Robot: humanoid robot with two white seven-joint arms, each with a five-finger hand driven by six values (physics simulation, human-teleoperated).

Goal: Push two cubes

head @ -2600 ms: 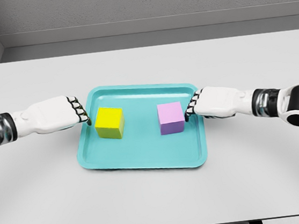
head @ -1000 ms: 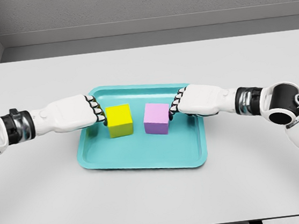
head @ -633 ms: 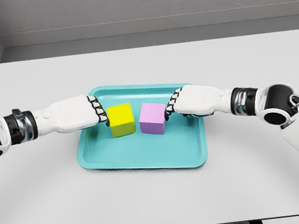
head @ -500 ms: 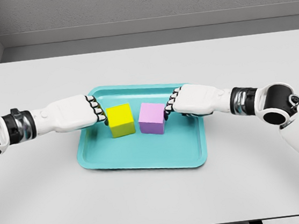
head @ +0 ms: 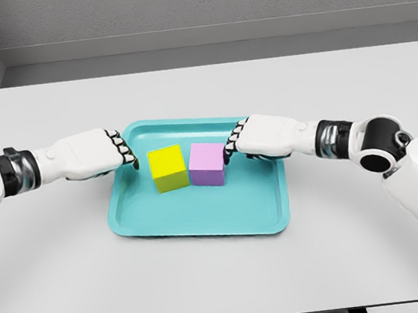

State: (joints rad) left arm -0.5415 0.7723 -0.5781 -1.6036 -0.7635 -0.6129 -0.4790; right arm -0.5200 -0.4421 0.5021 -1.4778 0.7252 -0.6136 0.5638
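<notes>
Yellow cube (head: 167, 168) and purple cube (head: 207, 163) touching mid-tray (head: 201, 221); right hand (head: 246, 137) curled against purple, left hand (head: 114, 149) curled, clear.

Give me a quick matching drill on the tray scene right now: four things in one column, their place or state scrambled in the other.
1. yellow cube
2. purple cube
3. left hand
4. right hand

A. knuckles against a cube's right side
B. left half of the teal tray
C. clear of the cubes, at the tray's left rim
D. right of its neighbour, sides meeting

Pairs: 1-B, 2-D, 3-C, 4-A
</notes>
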